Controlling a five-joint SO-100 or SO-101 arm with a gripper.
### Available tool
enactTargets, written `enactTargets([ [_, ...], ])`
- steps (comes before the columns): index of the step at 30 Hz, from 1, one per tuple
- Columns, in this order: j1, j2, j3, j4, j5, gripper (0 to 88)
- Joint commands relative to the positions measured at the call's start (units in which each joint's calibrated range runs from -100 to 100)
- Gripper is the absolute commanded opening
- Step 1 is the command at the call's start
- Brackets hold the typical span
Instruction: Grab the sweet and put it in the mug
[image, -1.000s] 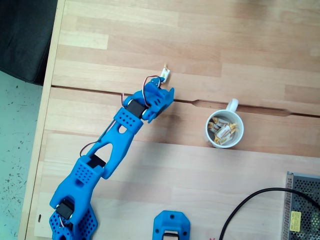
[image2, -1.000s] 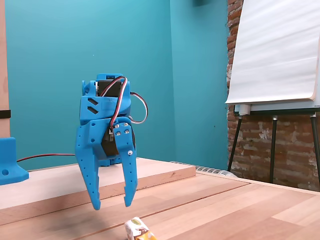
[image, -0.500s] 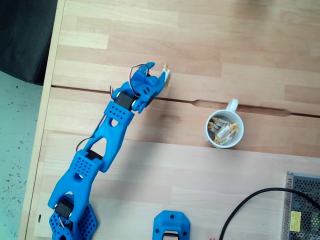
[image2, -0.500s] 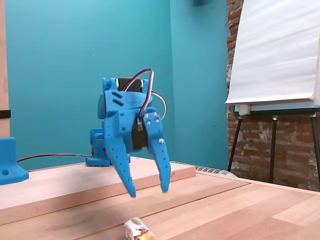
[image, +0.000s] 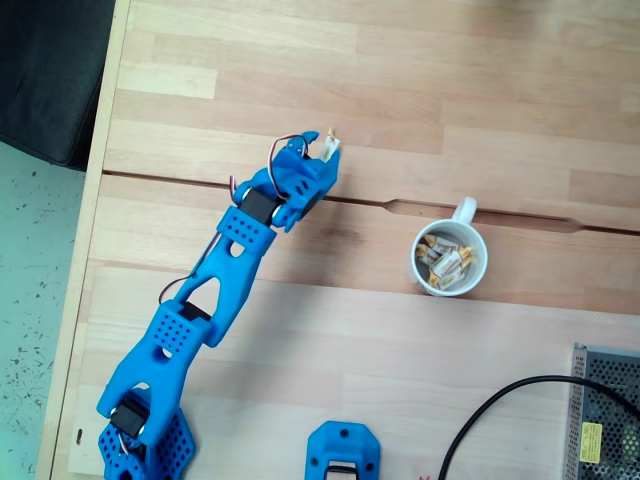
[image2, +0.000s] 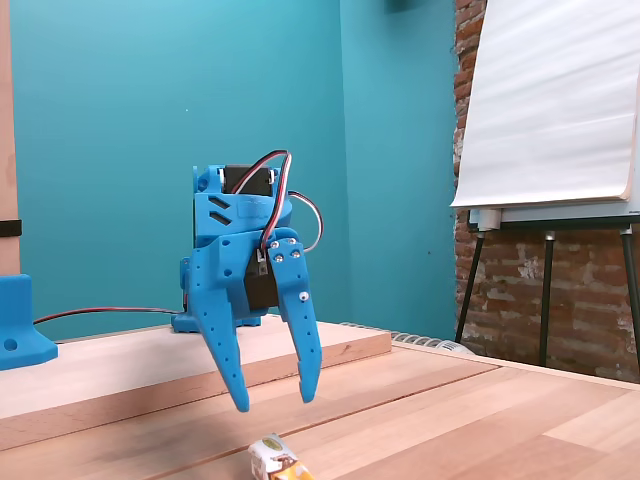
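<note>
My pincer (image2: 272, 398), fingers spread and empty, hangs above the sweet (image2: 273, 459) lying on the tabletop (image: 480, 90), well apart from the mug (image: 449, 258). Risk: descending off-centre, one fingertip would knock the small sweet aside instead of straddling it.
</note>
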Motion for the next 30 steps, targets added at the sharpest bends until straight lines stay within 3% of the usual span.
enactTargets([
  [1, 0.9, -0.9, -3.7, -1.0, 0.9, 16.7],
  [30, 0.9, 3.2, -3.9, -0.9, 1.5, 16.7],
])
